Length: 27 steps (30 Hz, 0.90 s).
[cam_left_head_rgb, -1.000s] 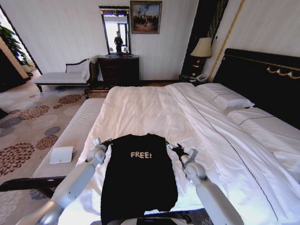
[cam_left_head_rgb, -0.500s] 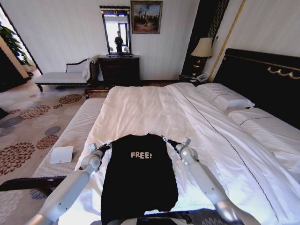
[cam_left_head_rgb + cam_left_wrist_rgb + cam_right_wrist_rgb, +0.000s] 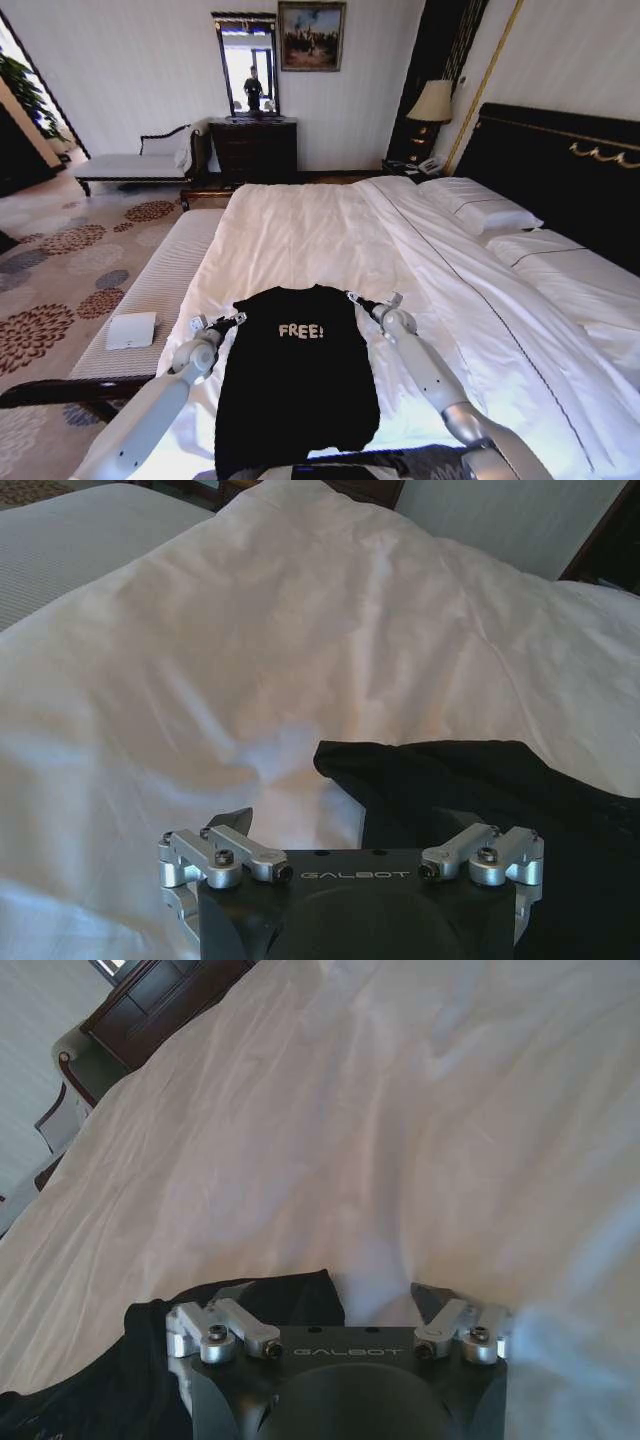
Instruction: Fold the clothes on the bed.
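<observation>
On the near end of the bed (image 3: 330,235), our black T-shirt (image 3: 297,375) lies flat, its collar pointing toward the far end and the white lettering reading upright to us. Both sleeves look tucked under or bunched at the shoulders, so the cloth shows as a tidy dark rectangle against the white duvet.

Our left gripper (image 3: 226,322) sits at the left shoulder corner, and our right gripper (image 3: 361,300) at the right shoulder corner. In the wrist views each one is spread wide, with one finger over the black cloth and the other over the bare duvet, straddling the shirt's edge rather than pinching it.

We judge the step in hand to be taking hold of the two shoulder corners. To do it well, we should press low enough to catch the shirt alone and leave the duvet behind, since the soft white cover wrinkles easily and could be pinched along with it. Both sides ought to close at matching points, so the cloth lifts evenly and the fold line comes out straight.
</observation>
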### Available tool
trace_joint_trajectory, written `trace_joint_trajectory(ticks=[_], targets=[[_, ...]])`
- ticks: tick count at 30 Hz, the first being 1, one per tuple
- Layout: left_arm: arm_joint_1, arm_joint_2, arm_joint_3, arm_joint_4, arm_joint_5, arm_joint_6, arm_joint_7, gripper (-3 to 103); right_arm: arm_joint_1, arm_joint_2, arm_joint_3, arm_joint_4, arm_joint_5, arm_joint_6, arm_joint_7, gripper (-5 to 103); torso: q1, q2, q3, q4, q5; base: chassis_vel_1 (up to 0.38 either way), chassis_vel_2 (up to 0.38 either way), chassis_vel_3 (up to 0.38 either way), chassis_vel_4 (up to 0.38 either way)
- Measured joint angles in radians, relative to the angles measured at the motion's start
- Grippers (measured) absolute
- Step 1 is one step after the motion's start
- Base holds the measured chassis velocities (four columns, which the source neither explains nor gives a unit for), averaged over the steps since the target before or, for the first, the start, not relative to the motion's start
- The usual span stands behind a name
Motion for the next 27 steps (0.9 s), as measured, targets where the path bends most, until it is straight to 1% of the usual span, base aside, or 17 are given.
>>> trace_joint_trajectory(ticks=[1,2,3,4,5,6,8,10,11,14,15,16,19,21,22,23,27], targets=[[0.0,0.0,0.0,0.0,0.0,0.0,0.0,100,0.0,0.0,0.0,0.0,0.0,0.0,0.0,85,0.0,0.0,0.0,0.0,0.0,0.0,0.0,0.0,0.0],[0.001,0.002,-0.002,-0.002,-0.003,0.0,-0.003,100,0.005,0.006,-0.002,-0.007,-0.003,-0.001,0.0,79,0.0,0.0,0.0,0.0,0.0001,0.0,0.0,0.0,0.0],[0.001,0.002,-0.002,-0.002,-0.004,0.0,-0.003,100,0.005,0.007,-0.003,-0.009,-0.004,-0.002,0.0,79,0.0,0.0,0.0,0.0,0.0002,0.0,0.0,0.0,0.0],[0.002,0.003,-0.003,-0.003,-0.007,0.0,-0.006,100,0.01,0.014,-0.008,-0.016,-0.011,-0.003,0.001,74,0.0,0.0,0.0,0.0001,0.0001,0.0,0.0,0.0,0.0],[-0.001,0.004,-0.003,-0.002,-0.013,0.0,-0.01,100,0.016,0.026,-0.014,-0.031,-0.022,-0.003,0.002,57,0.0,0.0,0.0,0.0002,0.0,0.0,0.0,0.0,0.0],[-0.005,0.003,-0.002,0.002,-0.016,0.0,-0.01,100,0.018,0.027,-0.014,-0.035,-0.023,-0.004,0.002,51,0.0,0.0,0.0,0.0001,0.0002,0.0,0.0,0.0,0.0],[-0.01,0.0,0.001,0.009,-0.018,0.0,-0.01,100,0.019,0.028,-0.014,-0.036,-0.023,-0.004,0.003,51,0.0,0.0,0.0,0.0001,0.0003,0.0,0.0,0.0,0.0],[-0.024,-0.01,0.008,0.026,-0.025,0.0,-0.01,100,0.019,0.028,-0.014,-0.036,-0.024,-0.004,0.003,40,0.0,0.0,0.0,0.0001,0.0001,0.0,0.0,0.0,0.0],[-0.024,-0.01,0.008,0.026,-0.025,0.0,-0.01,100,0.019,0.028,-0.014,-0.036,-0.024,-0.004,0.003,40,0.0,0.0,0.0,0.0001,0.0001,0.0,0.0,0.0,0.0],[-0.063,-0.044,0.019,0.063,-0.075,0.007,-0.01,100,0.016,0.028,-0.014,-0.03,-0.027,-0.004,0.006,24,0.0,0.0,0.0,0.0003,0.0001,0.0,0.0,0.0,0.0],[-0.063,-0.044,0.019,0.063,-0.075,0.007,-0.01,100,0.016,0.028,-0.014,-0.03,-0.027,-0.004,0.006,24,0.0,0.0,0.0,0.0003,0.0001,0.0,0.0,0.0,0.0],[-0.083,-0.059,0.022,0.082,-0.092,0.009,-0.011,100,0.015,0.028,-0.014,-0.028,-0.029,-0.004,0.008,18,0.0,0.0,0.0,0.0002,0.0003,0.0,0.0,0.0,0.0],[-0.124,-0.088,0.031,0.117,-0.113,0.01,-0.011,100,0.012,0.026,-0.014,-0.025,-0.03,-0.004,0.01,13,0.0,0.0,0.0,0.0001,0.0001,0.0,0.0,0.0,0.0],[-0.165,-0.11,0.041,0.156,-0.119,0.01,-0.008,100,0.011,0.024,-0.014,-0.025,-0.032,-0.004,0.012,3,0.0,0.0,0.0,0.0,0.0003,0.0,0.0,0.0,0.0],[-0.182,-0.119,0.045,0.175,-0.12,0.01,-0.005,100,0.011,0.024,-0.014,-0.025,-0.032,-0.004,0.013,1,0.0,0.0,0.0,0.0,0.0002,0.0,0.0,0.0,0.0],[-0.197,-0.126,0.048,0.192,-0.12,0.01,-0.002,103,0.011,0.024,-0.014,-0.024,-0.033,-0.004,0.015,1,0.0,0.0,0.0,0.0001,0.0002,0.0,0.0,0.0,0.0],[-0.232,-0.143,0.053,0.244,-0.118,0.008,0.005,98,0.008,0.024,-0.013,-0.023,-0.037,-0.004,0.018,1,0.0,0.0,0.0,0.0001,0.0001,0.0,0.0,0.0,0.0]])
